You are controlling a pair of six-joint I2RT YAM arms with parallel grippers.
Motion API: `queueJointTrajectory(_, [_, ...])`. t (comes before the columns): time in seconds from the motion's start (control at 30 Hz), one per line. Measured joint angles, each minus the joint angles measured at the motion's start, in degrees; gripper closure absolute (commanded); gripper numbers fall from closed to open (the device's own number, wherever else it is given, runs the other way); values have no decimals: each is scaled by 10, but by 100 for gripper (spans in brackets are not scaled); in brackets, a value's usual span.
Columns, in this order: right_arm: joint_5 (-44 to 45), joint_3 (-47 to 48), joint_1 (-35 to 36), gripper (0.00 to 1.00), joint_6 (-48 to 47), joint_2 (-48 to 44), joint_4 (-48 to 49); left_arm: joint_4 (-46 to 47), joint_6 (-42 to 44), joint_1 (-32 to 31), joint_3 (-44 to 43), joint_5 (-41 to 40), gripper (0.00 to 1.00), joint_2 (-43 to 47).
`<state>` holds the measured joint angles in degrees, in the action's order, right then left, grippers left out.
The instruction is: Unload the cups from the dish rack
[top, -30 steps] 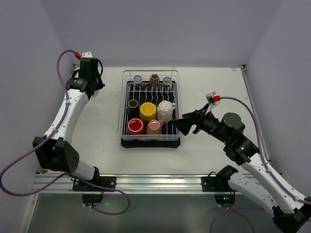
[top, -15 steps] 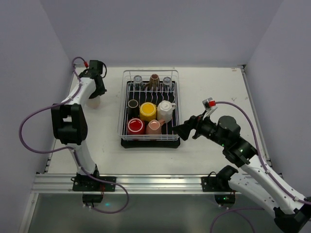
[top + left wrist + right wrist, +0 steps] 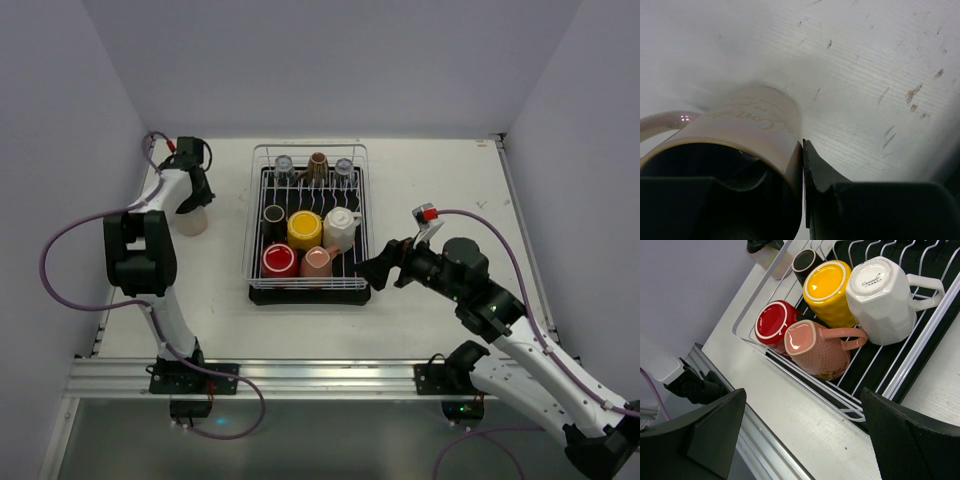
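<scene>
A: Scratched white tabletop (image 3: 880,60), lavender walls (image 3: 300,60). What do your left fingers (image 3: 840,205) hold?
B: They pinch the wall of a cream mug (image 3: 755,125) standing left of the dish rack (image 3: 310,294); its cursive starts "Com", the rest unreadable.
A: And your right fingers (image 3: 710,435)?
B: Spread wide, empty, by the rack's near right corner, facing the peach mug (image 3: 815,347), red cup (image 3: 775,320), yellow cup (image 3: 832,290) and white mug (image 3: 885,300), its base logo too small to read.

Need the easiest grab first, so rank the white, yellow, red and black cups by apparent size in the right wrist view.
1. white mug
2. yellow cup, clearly smaller
3. red cup
4. black cup, smallest, though it lies farthest from the camera
</scene>
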<state>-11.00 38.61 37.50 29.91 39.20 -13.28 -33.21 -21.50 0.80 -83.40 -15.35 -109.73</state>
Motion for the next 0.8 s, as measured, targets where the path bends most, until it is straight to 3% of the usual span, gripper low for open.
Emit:
queueJointTrajectory(0.1, [1,0,0,1,-1,-2,-1,14,2,12,4,6,60,0])
queueJointTrajectory(0.13, [2,0,0,1,-1,-3,-1,19,2,16,4,8,48,0])
queueJointTrajectory(0.23, [8,1,0,1,-2,-1,-1,25,3,22,4,12,26,5])
queueJointTrajectory(0.33, [11,8,4,1,-4,11,-6,26,1,23,4,21,10,19])
queueJointTrajectory(0.47, [29,30,25,1,-11,43,-20,29,-4,23,4,34,0,57])
queueJointTrajectory(0.67, [76,78,78,1,-26,115,-36,58,-9,23,14,51,0,146])
queueJointTrajectory(0.8, [128,121,132,2,-30,176,-45,97,-31,22,73,84,0,257])
